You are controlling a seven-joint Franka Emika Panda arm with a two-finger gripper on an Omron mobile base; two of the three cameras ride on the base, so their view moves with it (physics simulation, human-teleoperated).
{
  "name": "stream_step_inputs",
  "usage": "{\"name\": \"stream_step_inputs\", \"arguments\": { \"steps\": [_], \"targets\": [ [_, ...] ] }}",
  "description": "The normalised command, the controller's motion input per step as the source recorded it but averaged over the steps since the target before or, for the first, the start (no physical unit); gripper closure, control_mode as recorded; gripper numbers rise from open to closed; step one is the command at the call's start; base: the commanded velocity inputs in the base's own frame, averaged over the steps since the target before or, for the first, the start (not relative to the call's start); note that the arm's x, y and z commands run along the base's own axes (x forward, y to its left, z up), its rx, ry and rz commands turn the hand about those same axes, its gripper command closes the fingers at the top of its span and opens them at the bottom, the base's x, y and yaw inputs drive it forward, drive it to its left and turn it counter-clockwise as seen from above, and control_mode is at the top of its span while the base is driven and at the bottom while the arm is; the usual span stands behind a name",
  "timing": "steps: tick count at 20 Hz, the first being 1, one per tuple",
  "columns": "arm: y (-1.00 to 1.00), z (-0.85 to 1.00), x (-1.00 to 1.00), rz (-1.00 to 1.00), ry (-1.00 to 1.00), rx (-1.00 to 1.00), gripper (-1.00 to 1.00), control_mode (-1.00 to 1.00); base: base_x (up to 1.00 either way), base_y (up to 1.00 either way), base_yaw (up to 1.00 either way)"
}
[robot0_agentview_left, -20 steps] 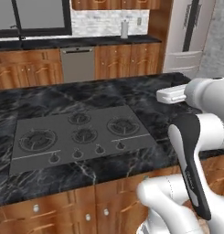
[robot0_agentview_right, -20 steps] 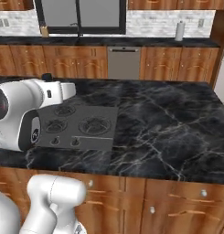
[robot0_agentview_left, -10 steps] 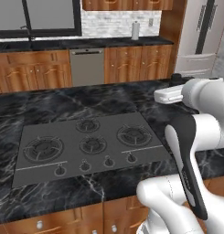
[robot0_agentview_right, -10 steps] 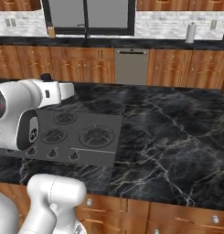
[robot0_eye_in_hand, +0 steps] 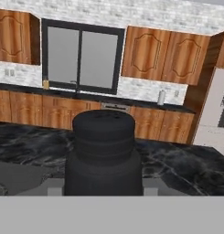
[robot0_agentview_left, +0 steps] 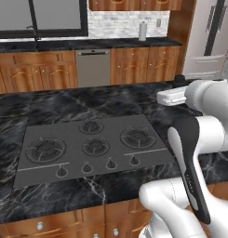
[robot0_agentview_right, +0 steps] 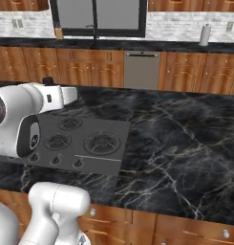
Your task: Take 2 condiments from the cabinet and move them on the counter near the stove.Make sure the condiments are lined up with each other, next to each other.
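A black, ribbed condiment [robot0_eye_in_hand: 103,151] with a round cap stands upright between my fingers, and my gripper [robot0_eye_in_hand: 103,185] is shut on it. In the base views my gripper [robot0_agentview_left: 164,97] [robot0_agentview_right: 69,94] hangs over the black marble counter [robot0_agentview_left: 50,107] [robot0_agentview_right: 185,143], at the stove's [robot0_agentview_left: 92,148] [robot0_agentview_right: 75,143] far right corner. The stove's grey edge [robot0_eye_in_hand: 13,176] lies low and left in the hand view. Wall cabinets [robot0_eye_in_hand: 145,52] with arched doors hang shut along the back wall.
A white paper-towel roll [robot0_agentview_left: 142,30] [robot0_agentview_right: 205,34] stands on the back counter, right of a steel dishwasher [robot0_agentview_left: 92,67] [robot0_agentview_right: 142,69]. A fridge [robot0_agentview_left: 208,42] rises at the right. Bare marble stretches right of the stove.
The whole scene has slid rightward in both base views, so the base has moved. The arm keeps its pose and my gripper keeps its hold on the black condiment.
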Motion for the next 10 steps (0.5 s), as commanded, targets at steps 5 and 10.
{"name": "stream_step_inputs", "arguments": {
  "steps": [5, 10],
  "targets": [
    [-0.64, -0.40, 0.18, 0.24, 0.27, 0.00, 1.00, -1.00, 0.08, -0.11, 0.05],
    [-0.74, -0.48, 0.27, 0.27, 0.28, 0.00, 1.00, -1.00, 0.00, 0.00, 0.00]
  ]
}}
